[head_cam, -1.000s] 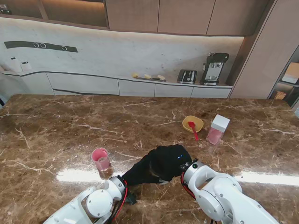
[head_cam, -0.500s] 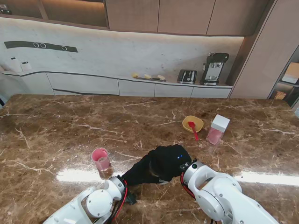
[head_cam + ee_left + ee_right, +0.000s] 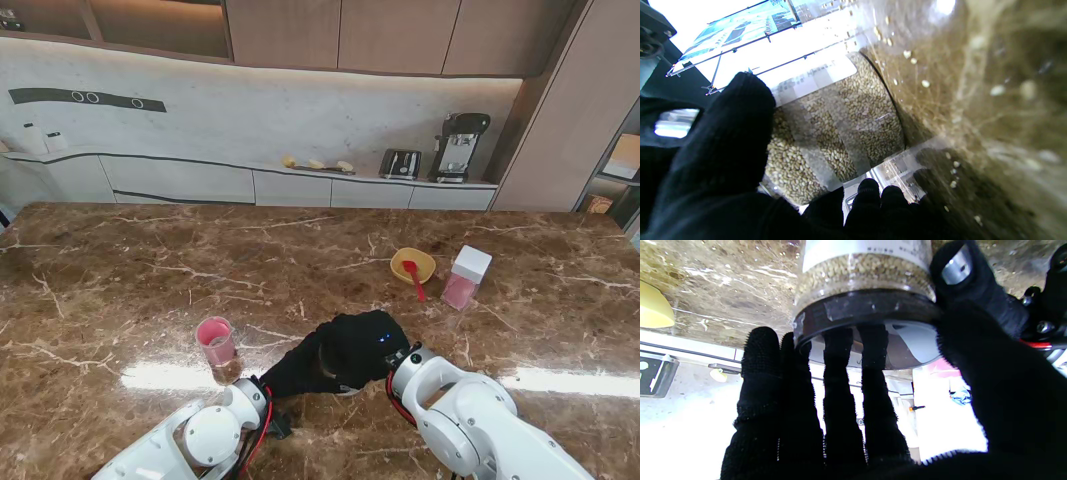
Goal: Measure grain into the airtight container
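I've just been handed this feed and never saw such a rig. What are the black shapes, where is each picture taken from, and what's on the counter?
The black shapes are two gloved five-finger robot hands. The stand view looks down on the marble counter; the other two come from wrist cameras, the left shown sideways, the right upside down. The left hand grips a clear grain jar; the right hand has its fingers around the jar's dark lid. Also on the counter: a pink-topped cup, a yellow bowl with a red spoon, and a white-lidded container.

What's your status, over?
Left hand shut on grain jar. Right hand cupping jar lid, lid still on. Nothing blocking.
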Robot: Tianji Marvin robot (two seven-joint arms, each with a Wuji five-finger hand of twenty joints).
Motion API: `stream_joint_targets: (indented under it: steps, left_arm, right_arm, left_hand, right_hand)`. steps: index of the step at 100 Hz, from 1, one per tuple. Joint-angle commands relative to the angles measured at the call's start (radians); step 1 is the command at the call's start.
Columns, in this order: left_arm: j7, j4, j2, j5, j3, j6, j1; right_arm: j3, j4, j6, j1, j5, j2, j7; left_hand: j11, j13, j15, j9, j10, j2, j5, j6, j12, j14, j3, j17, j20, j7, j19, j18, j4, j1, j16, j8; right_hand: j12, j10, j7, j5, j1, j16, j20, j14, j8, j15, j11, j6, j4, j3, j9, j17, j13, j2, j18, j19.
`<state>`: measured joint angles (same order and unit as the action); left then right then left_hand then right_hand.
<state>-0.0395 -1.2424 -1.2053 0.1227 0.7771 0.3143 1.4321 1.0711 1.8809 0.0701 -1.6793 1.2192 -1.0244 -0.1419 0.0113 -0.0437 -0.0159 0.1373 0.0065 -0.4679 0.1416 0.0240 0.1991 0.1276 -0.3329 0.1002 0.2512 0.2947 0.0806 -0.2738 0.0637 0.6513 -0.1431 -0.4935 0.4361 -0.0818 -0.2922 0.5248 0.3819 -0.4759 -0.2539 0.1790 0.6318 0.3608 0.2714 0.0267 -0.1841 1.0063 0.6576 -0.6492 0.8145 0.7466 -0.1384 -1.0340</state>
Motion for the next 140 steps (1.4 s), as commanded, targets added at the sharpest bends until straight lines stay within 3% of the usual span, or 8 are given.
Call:
stream_joint_targets:
  steps: [1, 54, 103, 124, 140]
  left_arm:
    - [0.009, 0.024, 0.007, 0.004, -0.009, -0.011, 0.023]
    - [0.011, 0.021, 0.008, 0.001, -0.007, -0.014, 0.025]
    - [0.014, 0.020, 0.010, 0.005, -0.006, -0.016, 0.025]
    - [0.017, 0.020, 0.013, 0.018, -0.008, -0.019, 0.022]
    - [0.015, 0.020, 0.014, 0.028, -0.010, -0.022, 0.021]
  right_arm:
    - [-0.001, -0.016, -0.002, -0.017, 0.009, 0.003, -0.026]
    - [0.009, -0.012, 0.005, -0.019, 0.013, 0.003, -0.021]
    - [0.012, -0.013, 0.004, -0.020, 0.013, 0.003, -0.029]
    - [-0.008, -0.027, -0.002, -0.008, 0.017, 0.005, -0.034]
    - [-0.029, -0.043, -0.016, 0.000, 0.059, 0.006, 0.003]
  left_hand:
    - [-0.013, 0.012, 0.023, -0.027, 0.002, 0.019, 0.048, 0.051, 0.013, -0.158, -0.010, -0.066, 0.026, 0.047, -0.122, 0.262, -0.016, 0.032, -0.010, 0.006]
    - [-0.015, 0.012, 0.023, -0.027, 0.000, 0.029, 0.041, 0.050, 0.013, -0.155, -0.001, -0.067, 0.028, 0.043, -0.123, 0.261, -0.015, 0.033, -0.011, 0.015]
    - [-0.014, 0.012, 0.023, -0.027, 0.003, 0.019, 0.071, 0.028, 0.016, -0.159, 0.000, -0.066, 0.027, 0.016, -0.122, 0.262, -0.017, 0.038, -0.013, 0.042]
    - [-0.014, 0.013, 0.023, -0.027, 0.007, -0.009, 0.078, 0.030, 0.016, -0.162, -0.020, -0.066, 0.025, 0.008, -0.120, 0.262, -0.018, 0.048, -0.012, 0.060]
    - [-0.013, 0.013, 0.023, -0.027, 0.006, -0.024, 0.080, 0.032, 0.017, -0.164, -0.052, -0.067, 0.023, 0.028, -0.119, 0.262, -0.017, 0.058, -0.012, 0.056]
  right_hand:
    - [-0.019, 0.103, -0.014, -0.001, 0.033, 0.042, -0.030, -0.096, -0.015, -0.033, 0.018, -0.042, 0.108, 0.070, 0.023, 0.026, -0.020, -0.113, 0.004, 0.023]
    - [-0.090, 0.105, 0.025, -0.008, -0.006, 0.117, -0.043, -0.076, -0.080, -0.119, -0.072, -0.049, 0.121, 0.023, 0.013, 0.086, -0.074, -0.136, -0.020, 0.076]
    - [-0.111, 0.102, 0.033, -0.015, -0.019, 0.135, -0.044, -0.072, -0.100, -0.125, -0.084, -0.051, 0.121, 0.005, 0.002, 0.100, -0.087, -0.149, -0.019, 0.094]
    - [-0.112, 0.094, 0.025, -0.007, -0.035, 0.126, -0.054, -0.081, -0.103, -0.099, -0.076, -0.052, 0.118, -0.013, 0.013, 0.063, -0.039, -0.159, -0.007, 0.069]
    - [-0.112, 0.084, 0.012, 0.000, -0.091, 0.103, -0.066, -0.081, -0.106, -0.051, -0.059, -0.051, 0.113, -0.112, 0.043, -0.013, 0.049, -0.201, 0.014, -0.004]
